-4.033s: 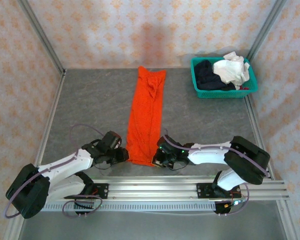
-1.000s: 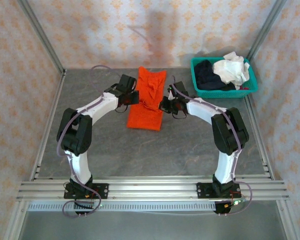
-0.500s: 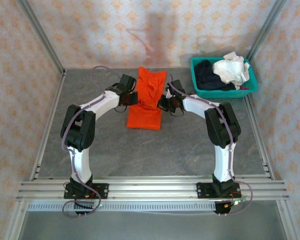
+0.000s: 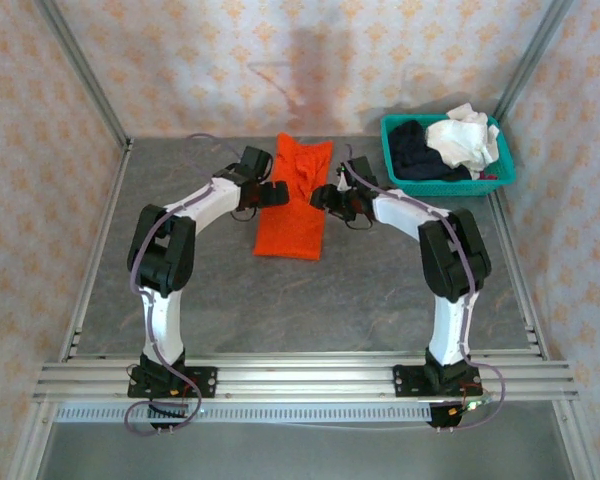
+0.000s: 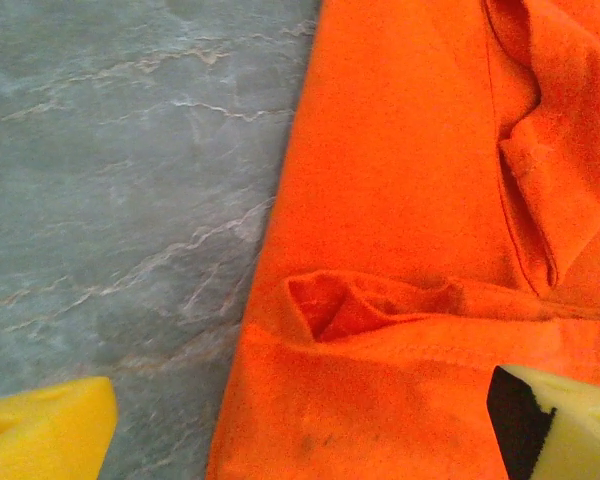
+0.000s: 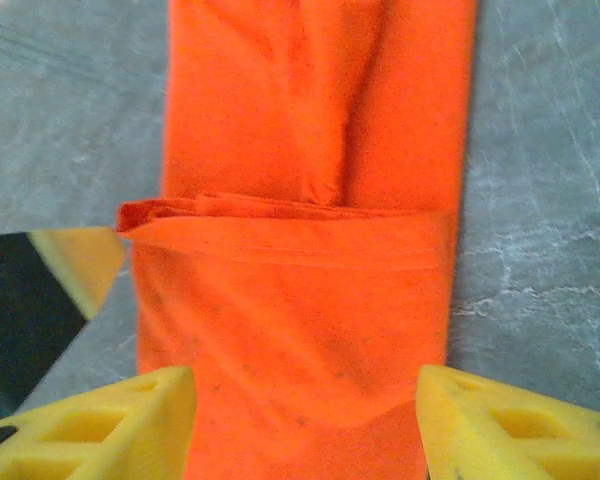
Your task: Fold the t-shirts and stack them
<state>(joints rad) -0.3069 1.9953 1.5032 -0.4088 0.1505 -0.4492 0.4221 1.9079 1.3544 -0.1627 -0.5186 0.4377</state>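
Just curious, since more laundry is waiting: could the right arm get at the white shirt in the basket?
Probably yes: the white shirt lies on top in the open basket, on that arm's side, nothing between.

Teal mesh basket [image 4: 450, 187] in far right corner of grey table [image 4: 380, 290].
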